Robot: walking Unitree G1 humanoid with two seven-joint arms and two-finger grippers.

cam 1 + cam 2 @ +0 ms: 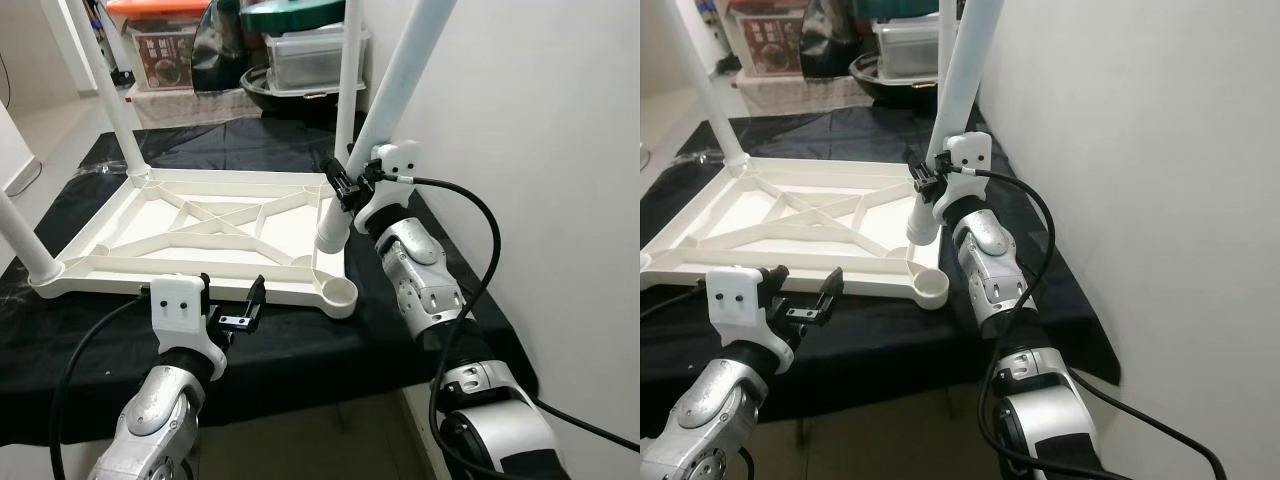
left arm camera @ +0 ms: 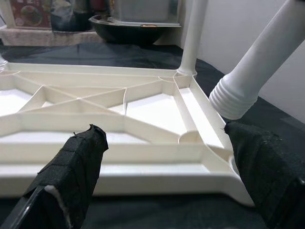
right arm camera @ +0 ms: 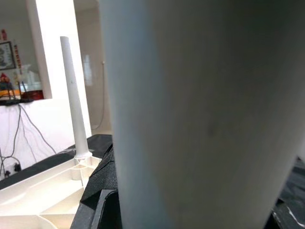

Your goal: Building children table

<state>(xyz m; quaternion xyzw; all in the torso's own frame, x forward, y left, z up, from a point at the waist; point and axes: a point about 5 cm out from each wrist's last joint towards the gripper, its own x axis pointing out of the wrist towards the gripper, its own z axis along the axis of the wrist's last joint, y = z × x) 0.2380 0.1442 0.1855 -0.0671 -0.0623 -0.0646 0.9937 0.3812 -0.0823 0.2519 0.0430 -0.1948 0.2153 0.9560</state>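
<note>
Overhead, right tool [image 1: 350, 182] clamps tilted leg [image 1: 400, 75], threaded end down; left tool [image 1: 232, 300] apart.

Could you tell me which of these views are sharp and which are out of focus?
Both eye views are sharp and evenly lit; the left wrist view is sharp too; the right wrist view is soft on the close table leg.

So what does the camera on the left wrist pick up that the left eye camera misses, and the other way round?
Left wrist alone: the ribbed end of the loose leg, close up, hanging above the tabletop, and the taped pads of the open left gripper. Left eye alone: the right gripper clamped on that leg, the empty corner socket and the near left leg. Both: the upturned white tabletop and the far right leg.
</note>
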